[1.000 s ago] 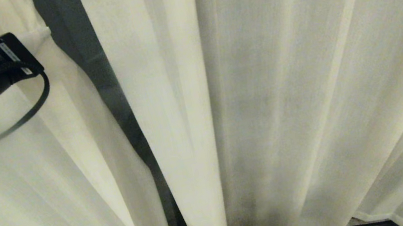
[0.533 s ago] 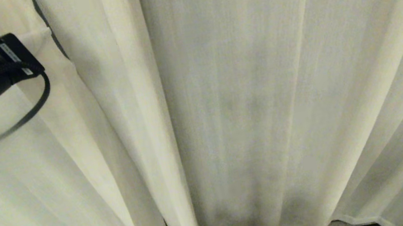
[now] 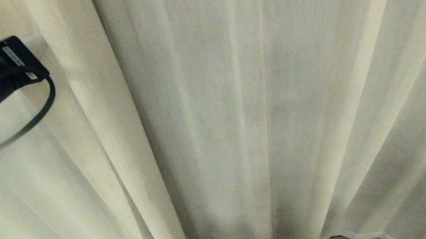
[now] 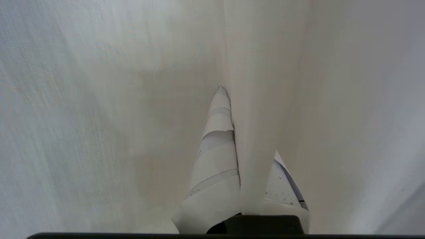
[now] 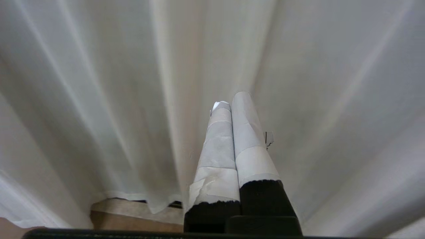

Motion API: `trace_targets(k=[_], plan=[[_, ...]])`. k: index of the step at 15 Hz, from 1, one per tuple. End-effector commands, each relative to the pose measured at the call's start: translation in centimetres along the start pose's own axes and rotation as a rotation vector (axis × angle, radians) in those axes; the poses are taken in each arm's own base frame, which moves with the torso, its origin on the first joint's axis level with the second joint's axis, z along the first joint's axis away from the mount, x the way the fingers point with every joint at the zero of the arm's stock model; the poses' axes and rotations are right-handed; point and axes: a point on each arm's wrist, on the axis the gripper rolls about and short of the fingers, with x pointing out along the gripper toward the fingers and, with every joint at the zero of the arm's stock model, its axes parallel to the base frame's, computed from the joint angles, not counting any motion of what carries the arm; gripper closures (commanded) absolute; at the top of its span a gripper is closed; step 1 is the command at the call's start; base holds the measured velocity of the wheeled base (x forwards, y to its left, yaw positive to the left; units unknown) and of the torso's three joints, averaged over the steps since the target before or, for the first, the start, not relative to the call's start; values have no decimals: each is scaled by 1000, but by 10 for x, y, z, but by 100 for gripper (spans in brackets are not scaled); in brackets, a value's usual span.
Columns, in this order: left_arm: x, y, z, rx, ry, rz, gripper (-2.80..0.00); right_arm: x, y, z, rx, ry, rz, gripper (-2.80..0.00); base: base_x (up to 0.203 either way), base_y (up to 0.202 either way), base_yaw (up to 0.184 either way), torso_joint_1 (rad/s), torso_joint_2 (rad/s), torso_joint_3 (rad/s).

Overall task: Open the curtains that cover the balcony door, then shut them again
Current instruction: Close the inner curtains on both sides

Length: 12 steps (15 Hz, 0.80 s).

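At the left, the left end effector (image 4: 232, 139) is clamped on a curtain fold.
The curtains (image 3: 238, 110) cover the door fully; closing looks nearly finished, so release comes next. Right end effector (image 5: 232, 106) idles, pressed together.

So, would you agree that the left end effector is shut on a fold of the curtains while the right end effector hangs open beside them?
Not quite: the right end effector is shut and empty, as the right wrist view shows. The left end effector is indeed shut on a fold of the curtains.
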Motion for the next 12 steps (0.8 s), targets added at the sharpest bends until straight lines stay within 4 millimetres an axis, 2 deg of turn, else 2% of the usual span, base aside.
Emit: trace_targets(k=[1, 8, 10, 12], plan=[[1, 0, -2, -2, 4, 0, 0, 0, 0, 0, 0, 2, 1, 0, 0, -192, -1, -2, -1, 2], [1, 0, -2, -3, 5, -1, 0, 0, 0, 0, 0, 2, 1, 0, 0, -187, -2, 1, 2, 3], [1, 0, -1, -3, -1, 2, 0, 0, 0, 0, 0, 2, 1, 0, 0, -109, -5, 4, 2, 2], [0, 1, -1, -2, -1, 6, 0, 0, 0, 0, 0, 2, 1, 0, 0, 0, 0, 0, 0, 0]])
